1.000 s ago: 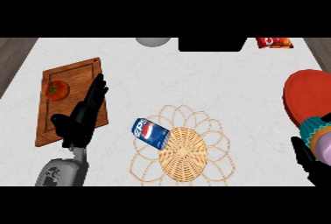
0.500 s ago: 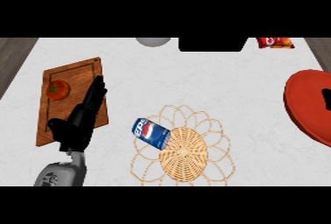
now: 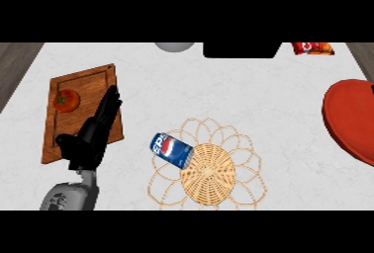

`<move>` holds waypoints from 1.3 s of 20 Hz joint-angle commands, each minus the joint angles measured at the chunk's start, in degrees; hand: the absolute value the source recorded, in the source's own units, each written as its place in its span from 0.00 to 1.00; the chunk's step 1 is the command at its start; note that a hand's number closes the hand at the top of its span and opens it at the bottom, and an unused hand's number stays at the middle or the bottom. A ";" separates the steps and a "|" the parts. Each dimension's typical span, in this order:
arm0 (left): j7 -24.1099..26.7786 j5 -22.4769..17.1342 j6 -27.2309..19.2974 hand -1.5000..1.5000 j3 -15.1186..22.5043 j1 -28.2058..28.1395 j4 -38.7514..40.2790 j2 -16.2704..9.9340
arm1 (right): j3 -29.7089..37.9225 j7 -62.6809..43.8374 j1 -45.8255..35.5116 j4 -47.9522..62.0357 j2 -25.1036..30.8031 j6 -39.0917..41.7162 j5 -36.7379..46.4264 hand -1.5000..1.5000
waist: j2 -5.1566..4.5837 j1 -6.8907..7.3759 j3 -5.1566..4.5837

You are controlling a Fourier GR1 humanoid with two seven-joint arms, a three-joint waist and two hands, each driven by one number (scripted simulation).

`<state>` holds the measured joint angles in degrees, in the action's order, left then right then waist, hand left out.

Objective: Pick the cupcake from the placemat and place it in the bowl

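The left hand [image 3: 91, 141] rests over the edge of the wooden cutting board [image 3: 73, 94], with its fingers [image 3: 110, 101] straight and holding nothing. A tomato [image 3: 66, 100] sits on the board just beside those fingers.

The woven placemat [image 3: 208, 168] lies in the middle of the tabletop [image 3: 219, 84]. A blue soda can [image 3: 169, 148] lies tipped on the placemat's left edge. No cupcake shows on the placemat or anywhere else. The red bowl [image 3: 354, 118] is at the right edge, and only part of it shows.

The right hand is out of the picture, so I cannot tell what its fingers are doing. I think the cupcake may be with that hand, outside the picture, but this is only a guess.

To do this step well, the cupcake should come down over the middle of the bowl, low and upright, before the fingers let go. The left hand should stay away from the can.

At the top, a grey round thing [image 3: 175, 46], a black box [image 3: 241, 49] and a red packet [image 3: 312, 48] are cut off and hard to make out.
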<state>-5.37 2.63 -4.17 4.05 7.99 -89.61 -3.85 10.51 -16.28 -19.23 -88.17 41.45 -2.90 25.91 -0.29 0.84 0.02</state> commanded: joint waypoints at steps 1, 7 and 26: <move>-2.38 0.39 -0.92 0.50 -0.74 3.26 1.48 0.56 | 1.48 8.05 -3.33 13.62 -0.60 -2.79 2.53 1.00 | 0.04 -0.21 0.01; 1.43 -0.95 2.22 0.50 -1.08 -3.03 -1.36 -1.34 | 3.89 19.12 -7.18 32.34 0.07 -7.17 5.19 1.00 | 0.00 0.41 0.04; 0.80 -1.07 2.05 0.50 -1.97 -0.37 0.95 -0.31 | 15.70 48.75 -13.12 59.13 0.90 5.29 -9.61 0.00 | 0.04 0.05 0.09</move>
<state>-4.65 2.53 -3.37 2.64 8.98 -87.75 -3.31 22.21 27.65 -31.06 -31.25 41.20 2.04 19.99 -0.32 0.82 0.13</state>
